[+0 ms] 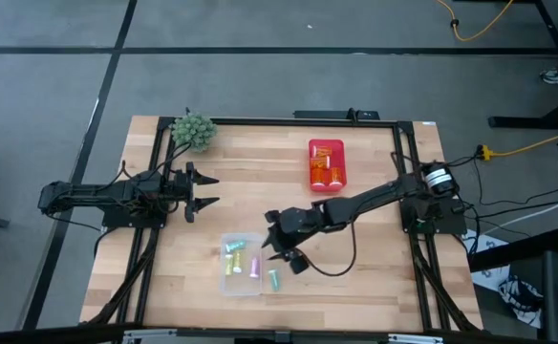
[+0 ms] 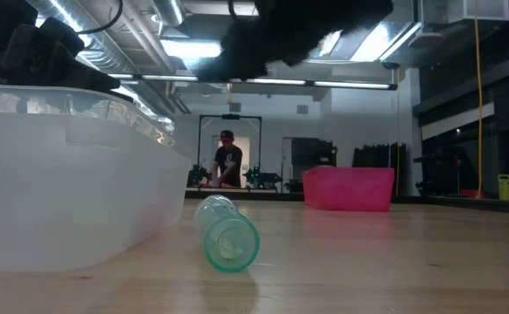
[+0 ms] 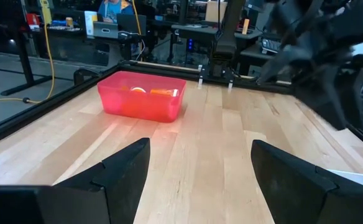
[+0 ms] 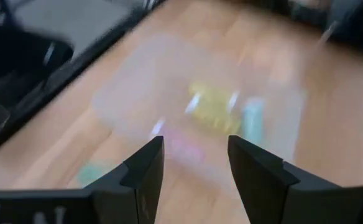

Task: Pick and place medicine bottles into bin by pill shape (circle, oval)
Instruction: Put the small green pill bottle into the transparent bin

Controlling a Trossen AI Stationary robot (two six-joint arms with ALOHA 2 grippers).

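Note:
A clear bin near the table's front holds several pastel bottles, among them a yellow-green one and a pink one; the bin also shows in the right wrist view. One pale green bottle lies on its side on the wood just right of that bin, its end toward the low camera. A red bin at the back holds orange bottles. My right gripper is open and empty above the clear bin's far right corner. My left gripper is open and empty at the left.
A spiky green ball sits at the table's far left corner. The red bin shows ahead of my left gripper, with my right arm beyond. A person stands in the room behind the table. Bare wood lies between the two bins.

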